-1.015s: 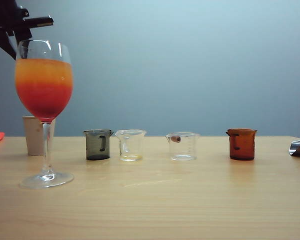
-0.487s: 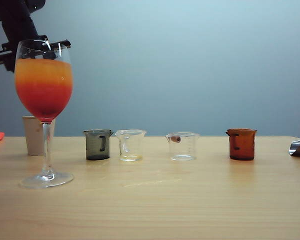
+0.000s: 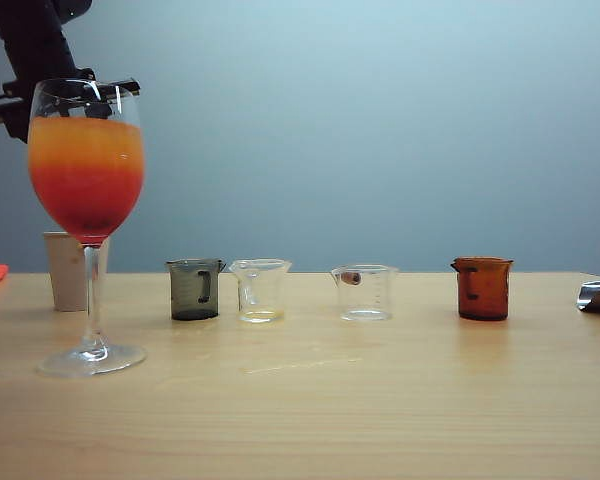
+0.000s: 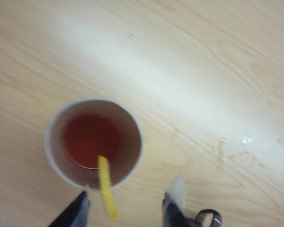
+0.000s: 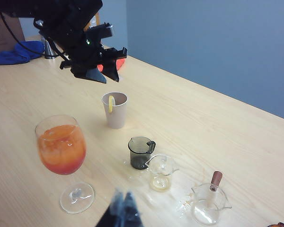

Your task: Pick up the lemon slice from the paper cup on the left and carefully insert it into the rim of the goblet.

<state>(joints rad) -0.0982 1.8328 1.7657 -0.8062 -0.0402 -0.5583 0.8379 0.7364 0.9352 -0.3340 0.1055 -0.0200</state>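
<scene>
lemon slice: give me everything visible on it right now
The lemon slice is a thin yellow piece seen edge-on, standing tilted in the paper cup. Its lower end dips toward reddish liquid; its upper part leans on the cup's rim and sticks out past it. In the right wrist view it shows as a pale yellow sliver at the rim. The left gripper hovers above, fingers open, not touching it.

Lemon slice [image 5: 111, 103] in paper cup [image 5: 115, 115] behind goblet [image 5: 62, 149].

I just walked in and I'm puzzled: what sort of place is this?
Probably a robot test bench staged as a drinks counter: a bare wooden table, a row of small beakers, a layered drink in a goblet, and a black left gripper above a paper cup.
</scene>
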